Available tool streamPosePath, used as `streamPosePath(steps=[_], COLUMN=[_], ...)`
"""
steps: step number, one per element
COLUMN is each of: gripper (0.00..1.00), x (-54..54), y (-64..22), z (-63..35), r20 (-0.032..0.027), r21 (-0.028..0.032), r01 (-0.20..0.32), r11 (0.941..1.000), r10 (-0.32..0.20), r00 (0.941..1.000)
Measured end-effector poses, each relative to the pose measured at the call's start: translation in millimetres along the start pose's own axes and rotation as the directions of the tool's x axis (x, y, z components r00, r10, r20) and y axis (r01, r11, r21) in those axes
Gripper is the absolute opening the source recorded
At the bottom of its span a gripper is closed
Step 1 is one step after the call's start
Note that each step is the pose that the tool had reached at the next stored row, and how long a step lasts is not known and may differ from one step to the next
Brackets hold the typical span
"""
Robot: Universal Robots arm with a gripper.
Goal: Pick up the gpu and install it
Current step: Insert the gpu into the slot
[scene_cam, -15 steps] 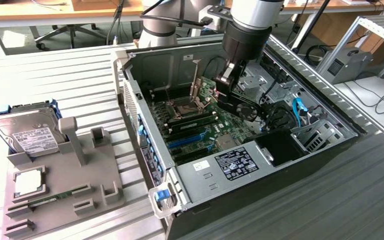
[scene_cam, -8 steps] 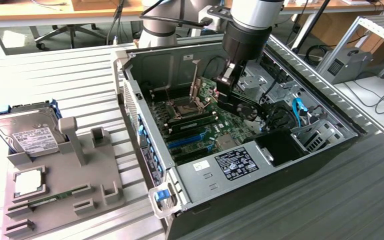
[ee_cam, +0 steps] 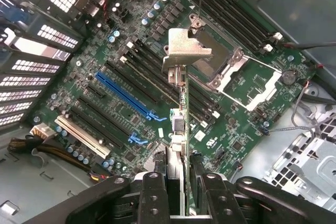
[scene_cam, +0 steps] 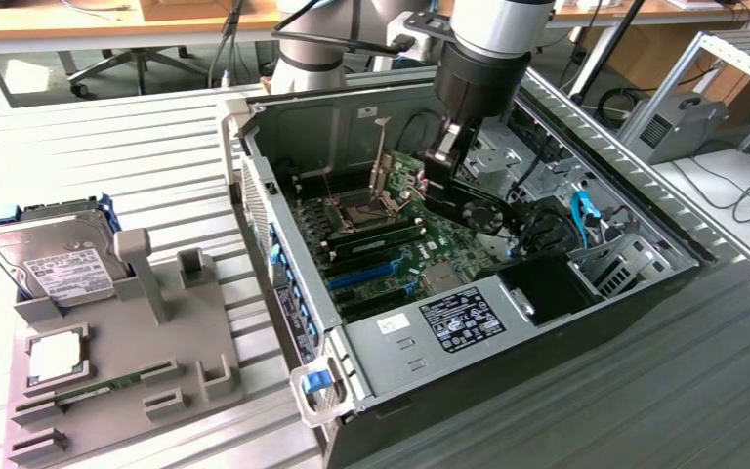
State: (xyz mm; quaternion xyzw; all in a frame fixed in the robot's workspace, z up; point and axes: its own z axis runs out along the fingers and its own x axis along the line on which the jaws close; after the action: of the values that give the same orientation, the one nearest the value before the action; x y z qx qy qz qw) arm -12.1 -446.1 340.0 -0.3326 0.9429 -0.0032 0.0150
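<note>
slatted metal table (scene_cam: pixel 114 137) with the open computer case (scene_cam: pixel 389 357) on it, card held over the board.
i see the gripper (scene_cam: pixel 447 161) clamped on the gpu (ee_cam: pixel 181 103), which sticks straight out from the fingers (ee_cam: pixel 159 182), edge-on, its long axis ending at the silver bracket (ee_cam: pixel 185 51). it hangs above the motherboard (ee_cam: pixel 94 56), apart from the blue slot (ee_cam: pixel 123 95) and, i judge, not lined up with it.
</note>
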Motion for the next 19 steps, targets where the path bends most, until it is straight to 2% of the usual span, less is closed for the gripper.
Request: streamPosePath(steps=[19], gripper=[0.29], x=[0.0], y=[0.0], z=[0.0], r20=[0.0011], r21=[-0.0016], r01=[0.063], r11=[0.9980], r10=[-0.063], r00=[0.9980])
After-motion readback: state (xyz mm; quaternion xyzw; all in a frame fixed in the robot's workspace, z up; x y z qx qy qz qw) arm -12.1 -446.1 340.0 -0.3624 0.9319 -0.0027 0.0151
